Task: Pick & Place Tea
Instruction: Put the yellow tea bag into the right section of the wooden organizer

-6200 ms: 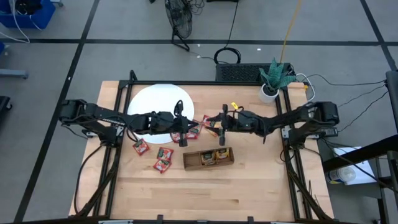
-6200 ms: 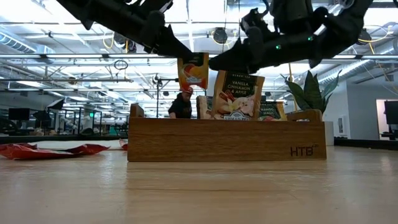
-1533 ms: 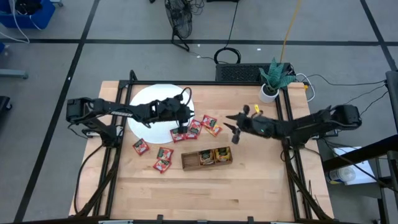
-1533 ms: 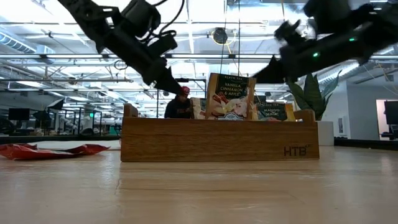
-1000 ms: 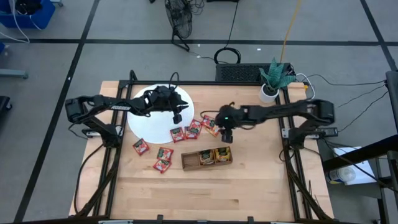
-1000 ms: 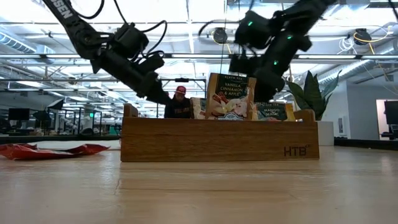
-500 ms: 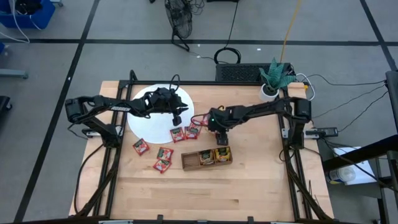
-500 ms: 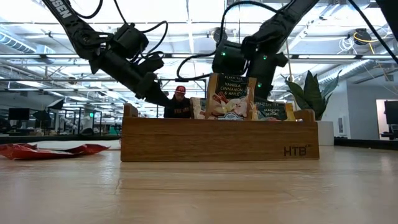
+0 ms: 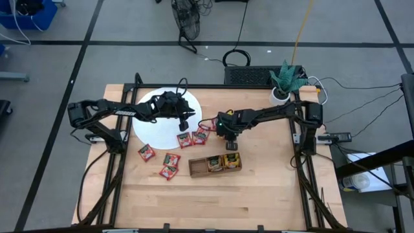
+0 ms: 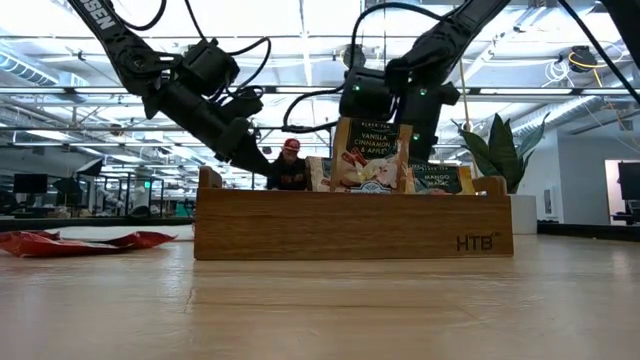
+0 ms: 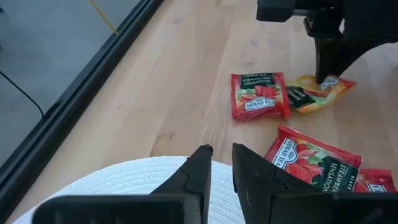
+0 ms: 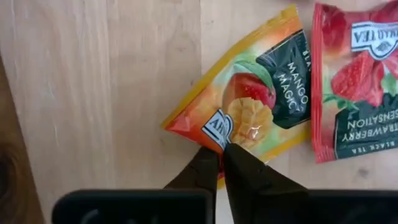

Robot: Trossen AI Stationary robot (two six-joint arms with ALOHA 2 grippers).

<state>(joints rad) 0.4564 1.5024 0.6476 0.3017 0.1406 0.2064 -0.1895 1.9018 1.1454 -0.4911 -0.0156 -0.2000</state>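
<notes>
On my wooden worktop (image 9: 259, 194), the right end effector (image 12: 221, 157) is clamped on the orange sachet (image 12: 258, 109) beside a red sachet (image 12: 356, 81). The left end effector (image 11: 217, 163) hovers slightly apart over the disc (image 9: 150, 110).

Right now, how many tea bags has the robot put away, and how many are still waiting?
Done: a few sachets stand in the wooden tray. In hand: the right gripper is shut on the orange mango sachet, still flat on the table. Left: about six red sachets lie loose. The left gripper hovers over the white disc.
</notes>
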